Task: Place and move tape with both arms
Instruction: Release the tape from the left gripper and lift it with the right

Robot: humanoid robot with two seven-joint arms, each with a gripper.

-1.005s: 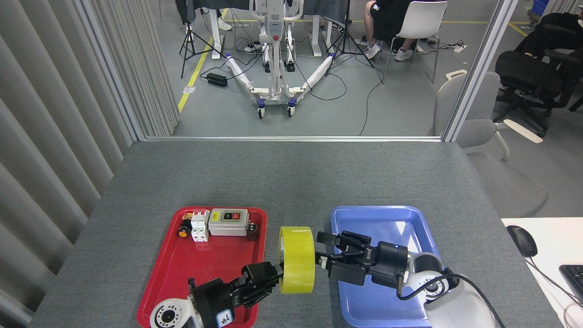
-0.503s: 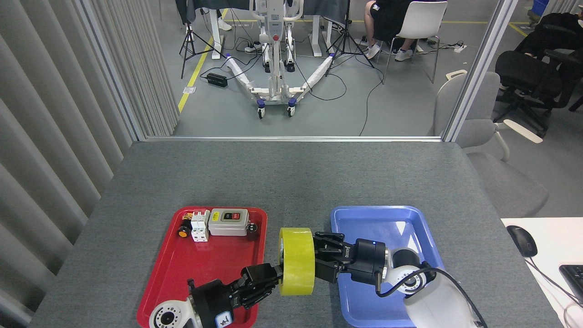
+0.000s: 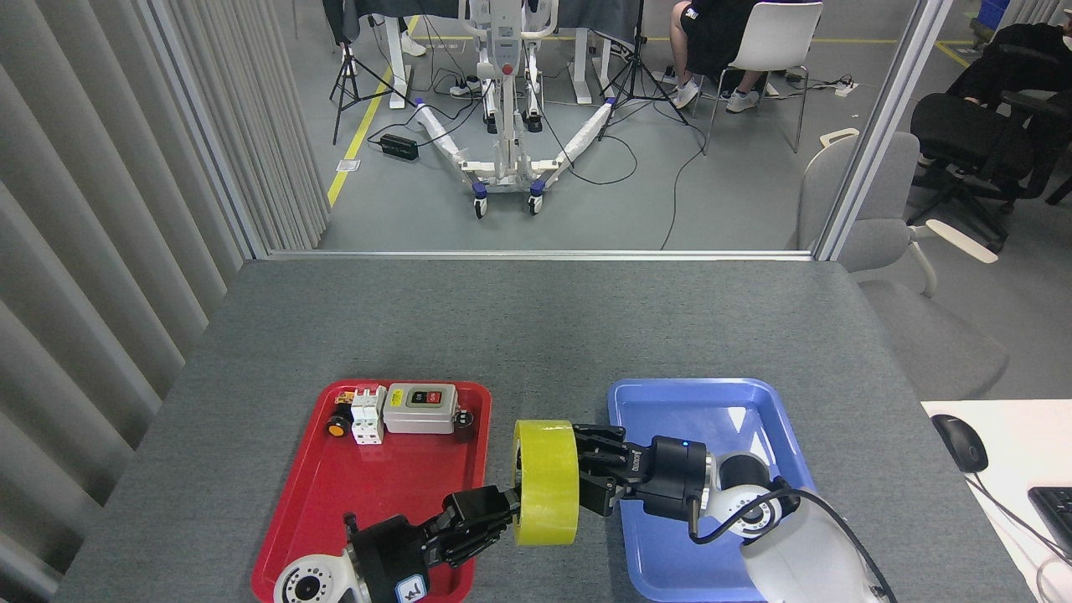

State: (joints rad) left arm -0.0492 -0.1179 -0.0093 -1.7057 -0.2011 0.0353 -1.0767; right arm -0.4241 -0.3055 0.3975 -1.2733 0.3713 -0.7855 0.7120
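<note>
Yellow tape point(image 3: 546, 483) upright between left pincer point(image 3: 502, 511) and right pincer point(image 3: 596, 471), both grasping it; labels unreadable

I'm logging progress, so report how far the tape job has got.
Done: the tape is up off the red tray. In hand: the left gripper and right gripper both sit against it, between the trays. Left: setting it in the blue tray, probably.

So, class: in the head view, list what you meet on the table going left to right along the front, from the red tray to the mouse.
Red tray → left tool → tape → right tool → blue tray → mouse.
</note>
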